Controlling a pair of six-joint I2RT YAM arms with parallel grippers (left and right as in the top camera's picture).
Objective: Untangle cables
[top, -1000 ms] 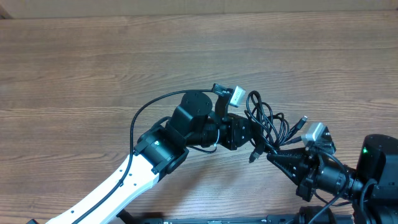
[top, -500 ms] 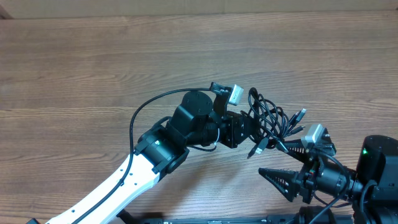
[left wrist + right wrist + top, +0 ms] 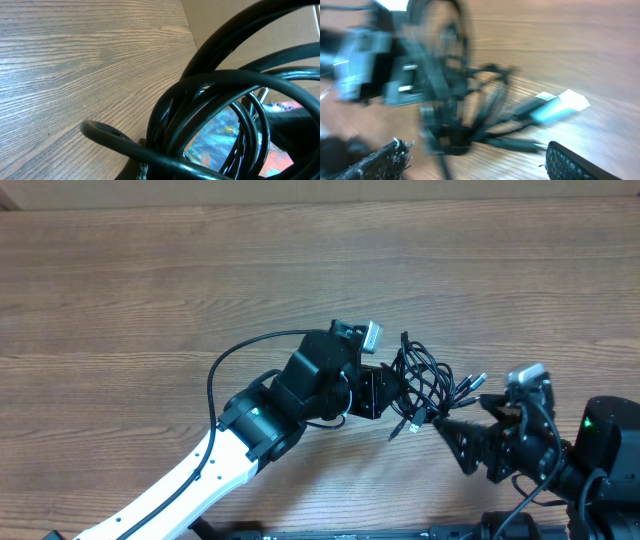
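Cables (image 3: 428, 380) light, limp; left gripper (image 3: 400, 393) clamps the knot, right gripper (image 3: 475, 150) spread open, so take a free plug end (image 3: 471, 381).

A robotics lab, it seems: a white-and-black arm (image 3: 250, 425) and a black arm (image 3: 605, 442) stand at a plain wood-grain bench (image 3: 150, 300).

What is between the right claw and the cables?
Nothing, as seen in the blurred right wrist view; the open right claw is right at the cables.
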